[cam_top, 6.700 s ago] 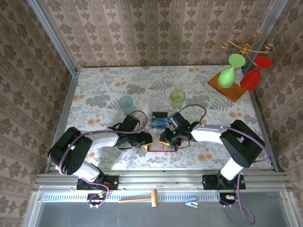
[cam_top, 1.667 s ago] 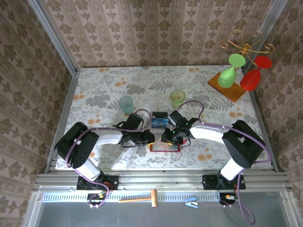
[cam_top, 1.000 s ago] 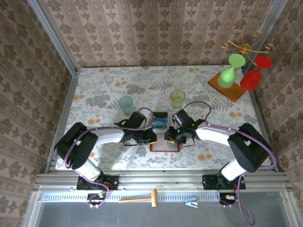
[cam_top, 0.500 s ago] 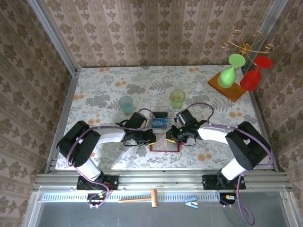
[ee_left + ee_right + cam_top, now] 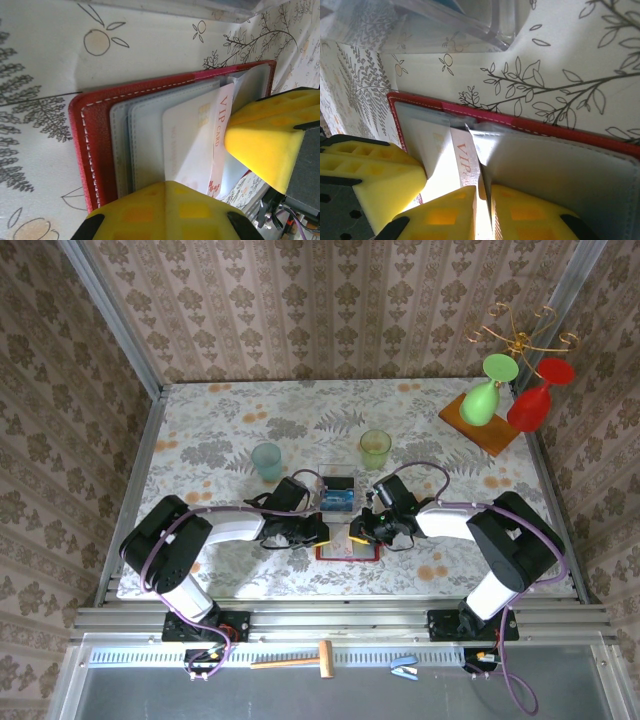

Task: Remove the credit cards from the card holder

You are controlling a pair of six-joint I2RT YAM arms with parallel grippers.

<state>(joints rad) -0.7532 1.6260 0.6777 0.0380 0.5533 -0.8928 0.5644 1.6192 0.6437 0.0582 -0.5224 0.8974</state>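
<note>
1. The card holder [image 5: 97,145] lies open and flat on the table [image 5: 200,430], near the front edge between your two arms.
2. Your left gripper [image 5: 167,197] is clenched. Its yellow fingers are over the holder's left part, apparently to pin the wallet so it does not travel with the card. You cannot tell whether it also pinches the flap.
3. Your right gripper [image 5: 479,202] is still part open around the white VIP card [image 5: 461,162], at the exposed end that lies over the grey pocket panels.
4. The two grippers sit just beside each other over the holder, so a careless pull risks finger contact.
5. A clear plastic box [image 5: 338,477] with something blue inside stands just behind the holder. A teal cup [image 5: 267,460] and a green cup [image 5: 375,448] stand beyond it, apart from the work.
</note>
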